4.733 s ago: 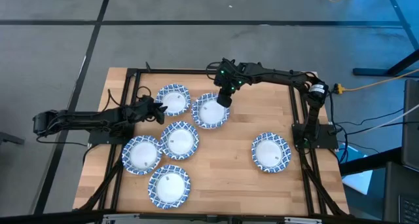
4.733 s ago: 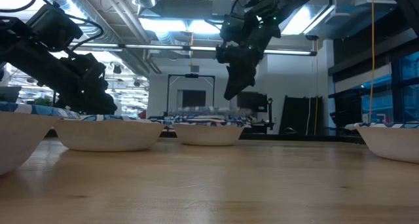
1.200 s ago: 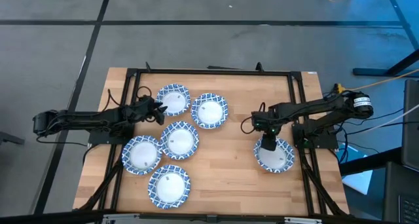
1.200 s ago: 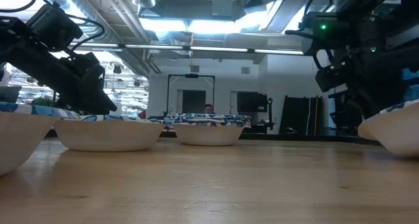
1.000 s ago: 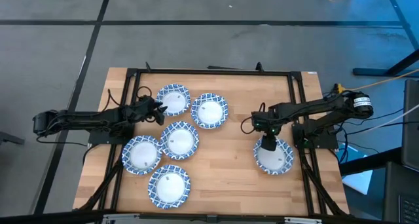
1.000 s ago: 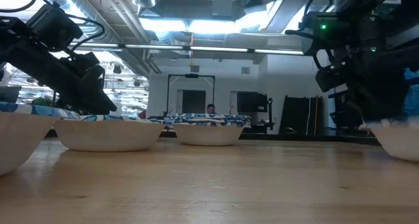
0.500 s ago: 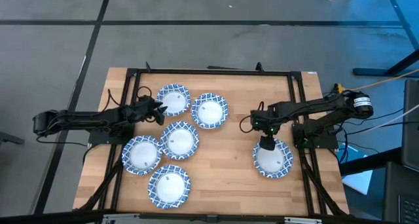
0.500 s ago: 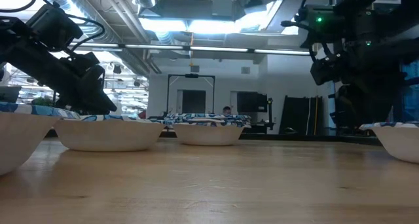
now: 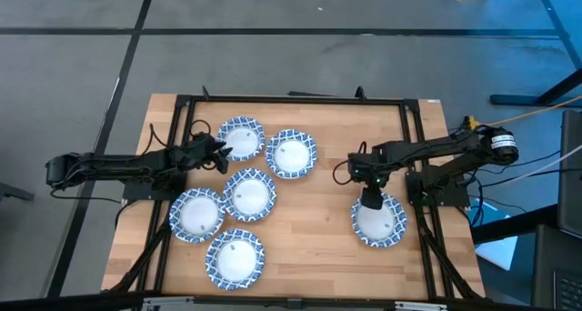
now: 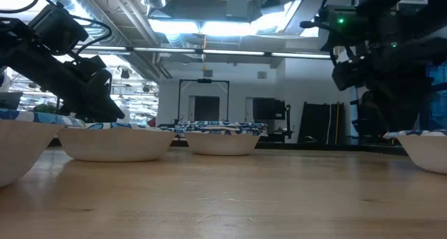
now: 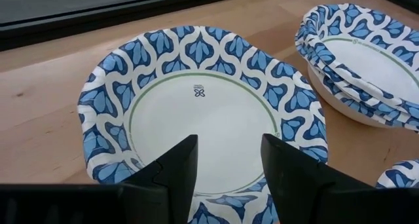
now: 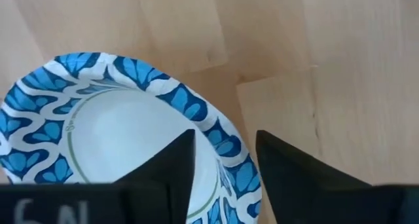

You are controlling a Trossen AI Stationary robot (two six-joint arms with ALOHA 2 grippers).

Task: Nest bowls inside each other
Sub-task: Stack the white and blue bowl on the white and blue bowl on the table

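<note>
Several blue-and-white patterned bowls sit base down on the wooden table. One bowl (image 9: 241, 138) stands far left, and beside it a nested stack (image 9: 291, 154) shows several rims (image 11: 366, 60). Three more (image 9: 249, 194) (image 9: 196, 214) (image 9: 235, 258) lie nearer. A lone bowl (image 9: 379, 220) stands at the right. My left gripper (image 11: 229, 145) is open over the near rim of the far-left bowl (image 11: 196, 112). My right gripper (image 12: 224, 142) is open and points down over the lone bowl's far-left rim (image 12: 216, 135), one finger over the inside and one outside.
A black metal frame (image 9: 291, 100) runs around the table's far, left and right sides. Bare wood (image 9: 314, 229) lies between the left group of bowls and the lone right bowl. The room behind shows in the low view, with the right bowl (image 10: 427, 149) at the edge.
The lone right bowl, which stood tilted with one rim raised at my right gripper, has come down level onto the table and shifted slightly toward the near edge. My left arm has kept still.
</note>
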